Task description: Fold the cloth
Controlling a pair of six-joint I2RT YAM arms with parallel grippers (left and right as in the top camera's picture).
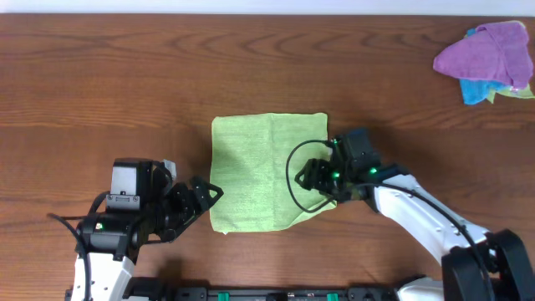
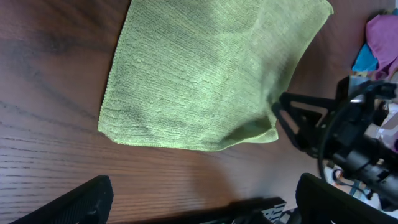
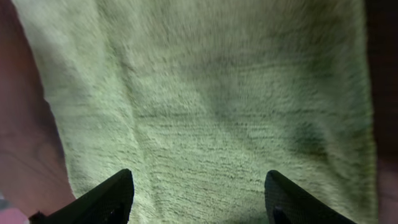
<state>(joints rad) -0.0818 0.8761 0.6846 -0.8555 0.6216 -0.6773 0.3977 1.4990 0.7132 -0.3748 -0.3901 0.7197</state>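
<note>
Checker: Hazard, entry one?

Keeper: Shallow pinch. Right end effector (image 1: 311, 178), fingers spread, nothing held, hangs over the green cloth (image 1: 259, 171) at the edge nearest its own arm. If it closes too high it could catch only a pucker, and the fold would drag askew.

Checker: Entry two?

Keeper: Slide. Cloth lies loose on the wood surface (image 1: 100, 84). A one-sided pull might shift the whole sheet instead of folding it. Left end effector (image 1: 207, 194), likewise spread and empty, pins nothing.

Checker: Location of cloth?

Keeper: Directly beneath the right end effector, filling the wrist view ahead of and between its fingers (image 3: 109, 199); contact cannot be told. Ahead of the left end effector, just beyond its tips and apart from them. Rumpled corner (image 2: 258, 132) lies beside the right end effector.
</note>
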